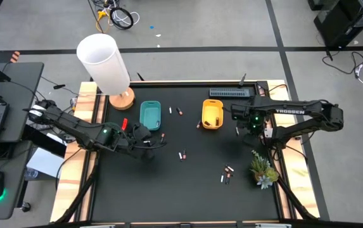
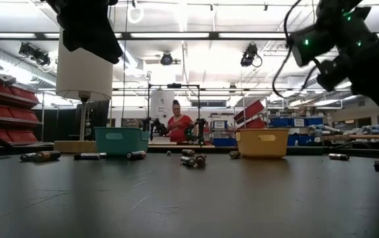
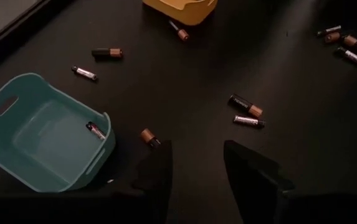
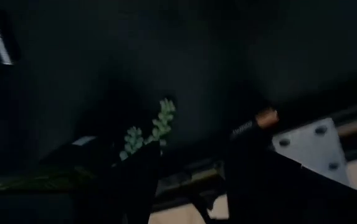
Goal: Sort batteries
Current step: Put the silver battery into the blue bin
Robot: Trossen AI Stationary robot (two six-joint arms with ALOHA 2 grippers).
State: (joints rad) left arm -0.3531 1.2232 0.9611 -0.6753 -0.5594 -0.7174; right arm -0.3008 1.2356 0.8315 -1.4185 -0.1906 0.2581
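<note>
Batteries lie scattered on the black table: two (image 1: 175,111) between the trays, two (image 1: 182,154) mid-table, a few (image 1: 226,173) near the right. The teal tray (image 1: 150,115) holds one battery (image 3: 95,130); another (image 3: 149,137) lies just outside its wall. The yellow tray (image 1: 212,114) stands to its right. My left gripper (image 3: 197,171) hovers open beside the teal tray's near side, nothing between its fingers. My right gripper (image 4: 194,174) hangs open above the table right of the yellow tray; a dark, copper-ended battery (image 4: 256,124) lies on the table below, past one finger.
A white lamp (image 1: 103,63) on a wooden base stands at the far left corner. A small plant (image 1: 262,170) sits by the right edge, close under the right arm. A dark bar (image 1: 232,92) lies along the far edge. A person (image 2: 176,125) shows in the room beyond.
</note>
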